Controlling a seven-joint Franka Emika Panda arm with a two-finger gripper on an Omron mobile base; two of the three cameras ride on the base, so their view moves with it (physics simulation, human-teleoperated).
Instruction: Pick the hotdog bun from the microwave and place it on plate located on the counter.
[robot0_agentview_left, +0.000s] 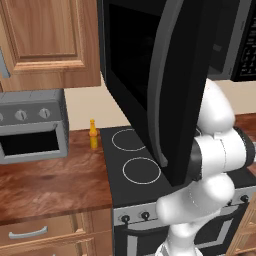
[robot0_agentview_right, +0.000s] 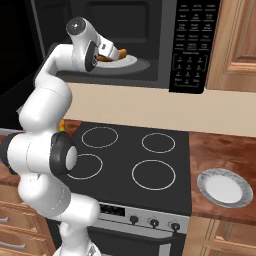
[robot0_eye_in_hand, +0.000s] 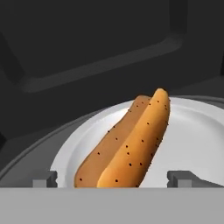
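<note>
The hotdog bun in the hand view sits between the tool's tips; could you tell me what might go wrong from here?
1. The hotdog bun lies slanted across the open tool, so closing may pinch one end and let it twist or slip.
2. It rests on a white dish inside the microwave; a low grasp could scrape or drag that dish.
3. The plate lies far right, past the stovetop.

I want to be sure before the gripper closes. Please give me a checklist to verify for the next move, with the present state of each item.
1. Microwave door open: ok.
2. Hotdog bun lies between the two fingertips: ok, in the hand view.
3. Gripper open wide enough for the bun: ok, a tip shows on each side.
4. Fingers low enough to grasp: cannot tell.
5. Plate on the counter free to receive the bun: ok.
</note>
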